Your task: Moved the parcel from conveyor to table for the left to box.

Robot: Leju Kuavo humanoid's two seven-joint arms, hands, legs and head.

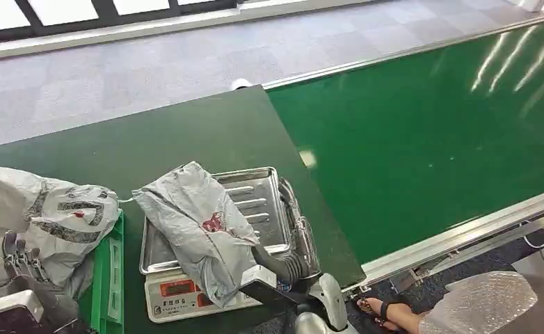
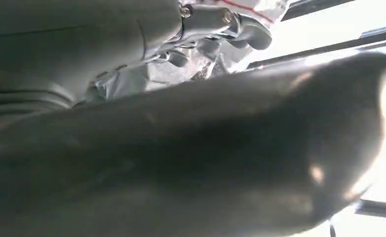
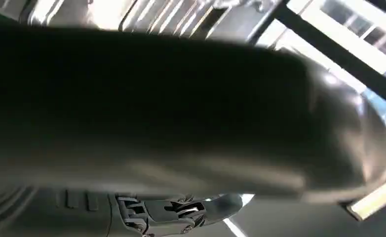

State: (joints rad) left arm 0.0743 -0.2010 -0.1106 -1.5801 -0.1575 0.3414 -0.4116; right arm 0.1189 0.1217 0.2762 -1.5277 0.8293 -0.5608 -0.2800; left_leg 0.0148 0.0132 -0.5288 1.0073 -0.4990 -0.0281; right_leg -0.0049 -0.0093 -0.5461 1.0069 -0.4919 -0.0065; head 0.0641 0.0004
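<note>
Green table beside bare conveyor, parcel overhanging scale, right hand beside it, left hand grip unclear

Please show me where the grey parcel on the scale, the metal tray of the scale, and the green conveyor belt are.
grey parcel (image 1: 198, 226), head view, on its middle near the red mark.
metal tray (image 1: 259, 196), head view, on its bare ribbed part.
green conveyor belt (image 1: 422, 132), head view, on its bare surface.

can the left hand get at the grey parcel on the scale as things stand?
Probably yes. The parcel lies on top of the scale, nothing over it. The left hand rests against bagged parcels in the green bin right beside the scale. The right hand at the parcel's near end may crowd it.
</note>
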